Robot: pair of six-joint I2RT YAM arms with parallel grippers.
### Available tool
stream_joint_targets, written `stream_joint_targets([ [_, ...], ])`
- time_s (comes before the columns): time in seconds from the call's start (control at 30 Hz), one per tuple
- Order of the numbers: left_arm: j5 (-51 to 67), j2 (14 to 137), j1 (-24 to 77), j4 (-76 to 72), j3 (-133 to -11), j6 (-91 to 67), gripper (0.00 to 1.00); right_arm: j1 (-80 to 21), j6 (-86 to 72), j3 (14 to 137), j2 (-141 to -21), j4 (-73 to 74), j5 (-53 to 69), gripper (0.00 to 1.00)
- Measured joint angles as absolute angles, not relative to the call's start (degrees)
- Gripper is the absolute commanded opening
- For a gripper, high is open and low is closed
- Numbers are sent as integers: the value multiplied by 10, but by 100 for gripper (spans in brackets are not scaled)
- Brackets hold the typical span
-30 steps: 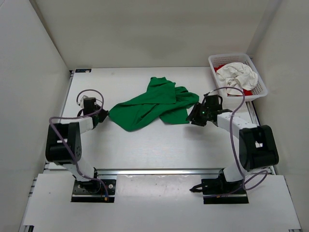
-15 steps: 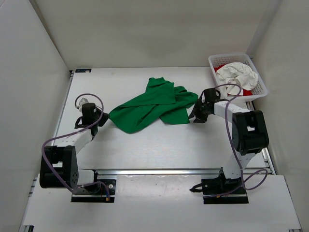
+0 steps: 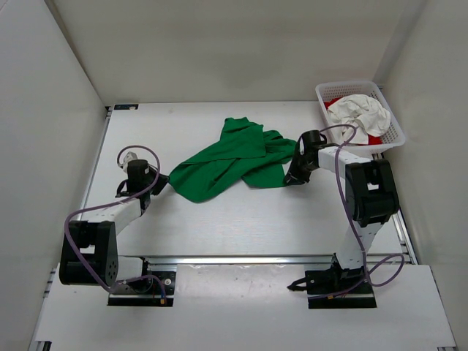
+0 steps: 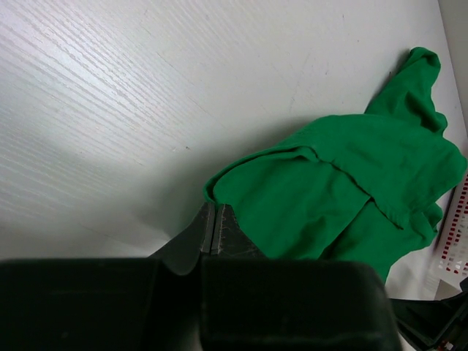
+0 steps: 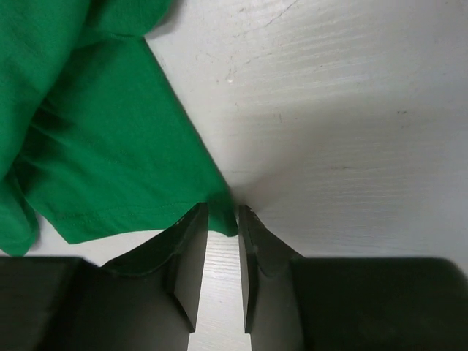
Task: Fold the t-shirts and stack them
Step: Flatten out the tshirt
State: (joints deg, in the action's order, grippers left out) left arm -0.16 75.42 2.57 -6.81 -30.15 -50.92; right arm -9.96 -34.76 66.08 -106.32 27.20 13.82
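Observation:
The green t-shirt (image 3: 234,157) lies crumpled mid-table, between both arms. My left gripper (image 3: 159,180) is shut, with the shirt's left corner (image 4: 213,208) pinched between its tips. My right gripper (image 3: 292,178) is low at the shirt's right corner, its fingers a narrow gap apart (image 5: 223,212). A tip of the green cloth (image 5: 95,146) reaches in between them. The off-white t-shirt (image 3: 358,113) is bunched on top of the red t-shirt (image 3: 374,139) in the basket.
The white mesh basket (image 3: 322,91) stands at the back right corner, close behind my right arm. White walls close the table on the left, back and right. A metal rail (image 3: 241,258) runs along the near edge.
Both arms have reached inward to the shirt's two corners. The right gripper's fingers have narrowed around the right corner. The left gripper stayed shut on the left corner and lifted it slightly.

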Motion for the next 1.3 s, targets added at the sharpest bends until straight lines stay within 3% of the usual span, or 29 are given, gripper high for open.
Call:
stream_joint_targets([
  [0.13,0,752,27,-74,-298,-513,0,-101,-349,660,-1063,276,143,18],
  [0.27,0,747,28,-77,-296,-514,0,-104,-351,660,-1065,279,144,1],
  [0.47,4,732,31,-52,-308,-501,0,-114,-358,627,-1019,267,115,0],
  [0.57,45,743,33,29,-389,-464,0,-129,-347,621,-943,289,87,0],
  [0.67,72,763,36,127,-554,-413,0,-141,-329,642,-811,329,54,0],
  [0.77,107,757,25,172,-695,-384,0,-138,-309,753,-714,399,10,0],
  [0.9,157,746,-36,218,-853,-373,0,-170,-277,1006,-705,468,-79,0],
  [1.07,182,698,-83,248,-902,-387,0,-267,-228,1276,-762,533,-168,0],
  [1.17,194,689,-101,273,-937,-397,0,-305,-195,1333,-773,535,-228,0],
  [1.3,180,696,-103,309,-1012,-399,0,-427,-118,1336,-778,492,-325,0],
])
